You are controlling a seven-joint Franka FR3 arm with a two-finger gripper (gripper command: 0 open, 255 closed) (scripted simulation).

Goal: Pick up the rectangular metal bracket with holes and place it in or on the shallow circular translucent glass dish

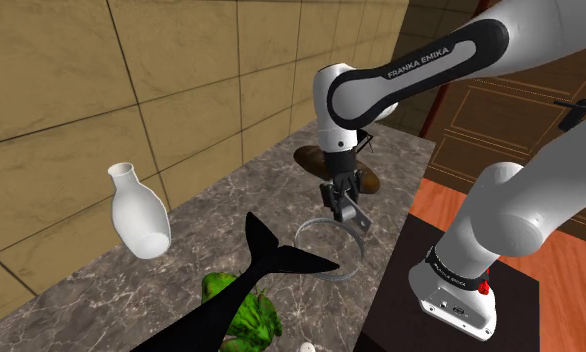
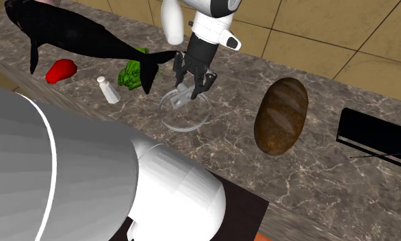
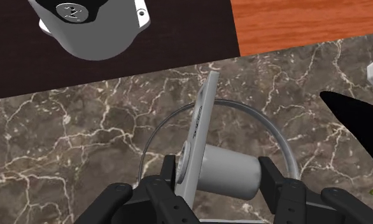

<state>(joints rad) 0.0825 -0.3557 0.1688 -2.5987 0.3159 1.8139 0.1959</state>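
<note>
**Bracket poised over the dish: a clumsy let-go is the main risk**

The marble counter [image 1: 231, 190] is crowded, and the arm [image 1: 421, 60] reaches down over the part nearest the stand. The black whale figure [image 1: 271, 265] is the biggest neighbour. Its tail fin lies just beside the dish, so a sideways swing of the hand could knock it. The brown loaf [image 2: 281, 113] and the white vase [image 1: 139, 212] both stand well apart, and neither looks to be in harm's way.

The glass dish [image 2: 204, 116] sits right under the hand, near the counter's edge by the stand. It is shallow and probably light. If the hand came down too far, the bracket's lower end would strike the glass and could shove the dish toward that edge.

The claw [image 3: 220, 175] pinches the grey bracket [image 3: 201, 121] between its two fingers, over the dish and inside its rim as the wrist view has it. I cannot tell how much gap is left beneath it. The bracket is a thin plate held on edge, with a stubby cylinder on one face. Let go from high up, it would likely land on its end, topple, and perhaps skid over the low rim. The grip seems to be near one end, so the plate might also swing as the fingers part.
</note>
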